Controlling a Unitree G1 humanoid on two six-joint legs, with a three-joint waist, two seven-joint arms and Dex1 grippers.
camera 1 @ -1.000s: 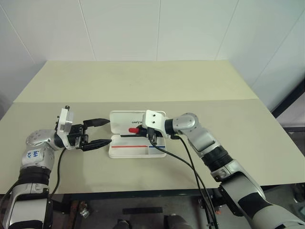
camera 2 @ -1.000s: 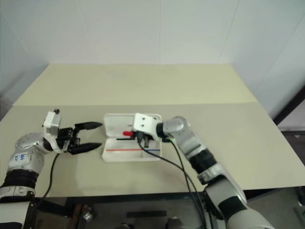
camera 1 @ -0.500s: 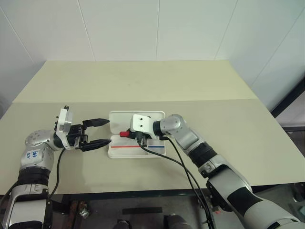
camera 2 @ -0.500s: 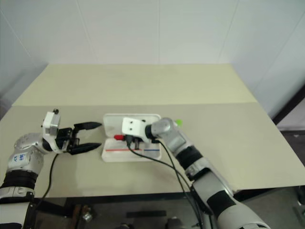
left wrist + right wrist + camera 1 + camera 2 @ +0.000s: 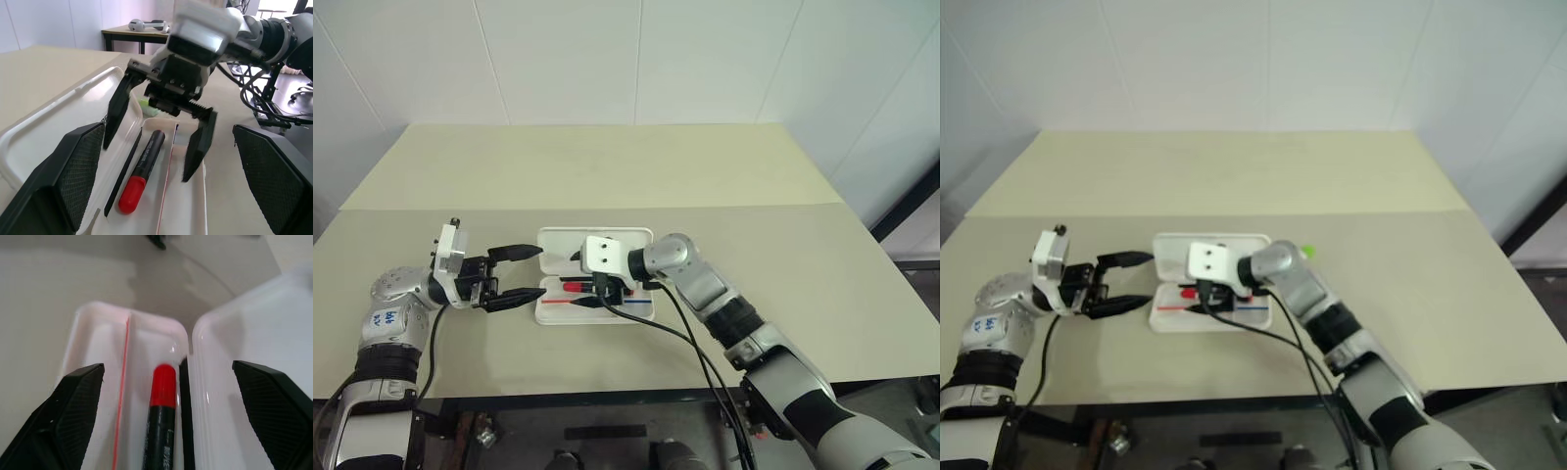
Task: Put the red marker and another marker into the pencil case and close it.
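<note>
The white pencil case (image 5: 558, 247) lies open at the table's middle, lid folded back. The red marker (image 5: 145, 166), black with a red cap (image 5: 164, 380), rests in the case's tray (image 5: 98, 316) beside the red-and-blue stripe. My right gripper (image 5: 584, 281) hangs open just above it, one finger on either side, touching nothing. The other marker, a light-green highlighter (image 5: 1306, 252), lies on the table past the case's right end, mostly hidden behind my right arm. My left gripper (image 5: 522, 272) is open and level, just off the case's left end.
The beige table (image 5: 607, 166) has a seam (image 5: 803, 205) running across behind the case, with bare surface beyond it. Black cables (image 5: 690, 343) trail from my right wrist over the table's front edge. A white wall stands at the back.
My right gripper carried the red marker leftward over the case, then opened. The marker now lies in the tray. The left arm has moved slightly toward the case.
</note>
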